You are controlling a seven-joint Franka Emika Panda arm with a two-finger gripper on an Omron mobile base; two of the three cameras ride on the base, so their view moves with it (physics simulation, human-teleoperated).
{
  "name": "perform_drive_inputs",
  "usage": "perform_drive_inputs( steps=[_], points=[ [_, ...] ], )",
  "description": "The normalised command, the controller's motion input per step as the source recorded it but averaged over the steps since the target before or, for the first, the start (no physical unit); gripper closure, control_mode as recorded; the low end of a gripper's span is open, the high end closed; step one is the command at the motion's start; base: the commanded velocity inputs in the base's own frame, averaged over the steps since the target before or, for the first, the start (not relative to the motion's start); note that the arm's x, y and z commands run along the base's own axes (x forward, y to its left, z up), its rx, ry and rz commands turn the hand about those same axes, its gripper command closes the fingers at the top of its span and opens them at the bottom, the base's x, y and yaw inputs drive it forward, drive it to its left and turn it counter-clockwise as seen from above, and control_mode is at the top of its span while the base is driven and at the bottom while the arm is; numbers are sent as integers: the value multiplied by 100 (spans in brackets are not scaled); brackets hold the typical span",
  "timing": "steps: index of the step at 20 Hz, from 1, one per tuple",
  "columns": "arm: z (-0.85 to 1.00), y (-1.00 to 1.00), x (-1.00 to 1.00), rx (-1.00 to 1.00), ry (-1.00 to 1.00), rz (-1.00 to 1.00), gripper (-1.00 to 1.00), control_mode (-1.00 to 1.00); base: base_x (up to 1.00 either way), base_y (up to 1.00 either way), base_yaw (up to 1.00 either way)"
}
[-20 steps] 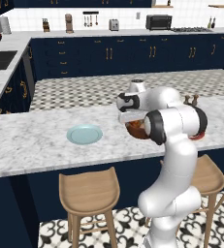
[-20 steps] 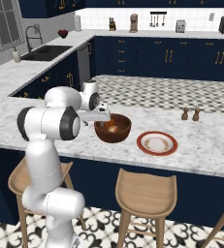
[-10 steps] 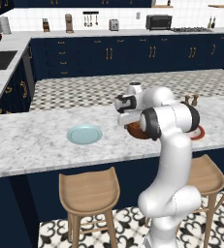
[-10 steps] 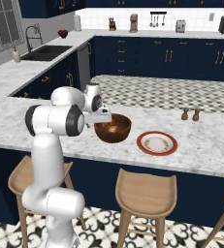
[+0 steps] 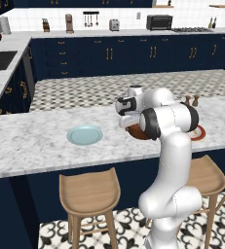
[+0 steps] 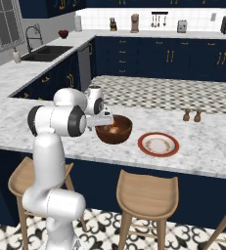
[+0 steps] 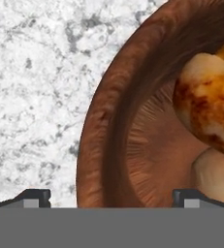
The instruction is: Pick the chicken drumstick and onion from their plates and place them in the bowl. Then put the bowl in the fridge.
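Both plates sit bare; the chicken drumstick (image 7: 208,104) lies in the wooden bowl (image 6: 114,129). Spread wide and empty, the gripper (image 7: 111,196) straddles the bowl's left wall. Lower squarely, clamp the wall, lift level.

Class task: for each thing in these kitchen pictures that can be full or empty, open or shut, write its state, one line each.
bowl: upright on the counter, food inside
drumstick: lying in the bowl
blue plate: empty
red-rimmed plate: empty
gripper: open, its fingertips either side of the bowl's rim
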Motion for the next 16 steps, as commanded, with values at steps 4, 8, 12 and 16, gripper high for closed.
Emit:
perform_drive_inputs(
  steps=[4,8,12,16],
  points=[
    [-14,0,-7,0,0,1,-100,-100,0,0,0],
    [-7,0,-32,0,0,0,-100,-100,0,0,0],
    [-19,0,-43,0,0,0,-100,-100,0,0,0],
    [-22,0,-33,0,2,0,-100,-100,0,0,0]
  ],
)
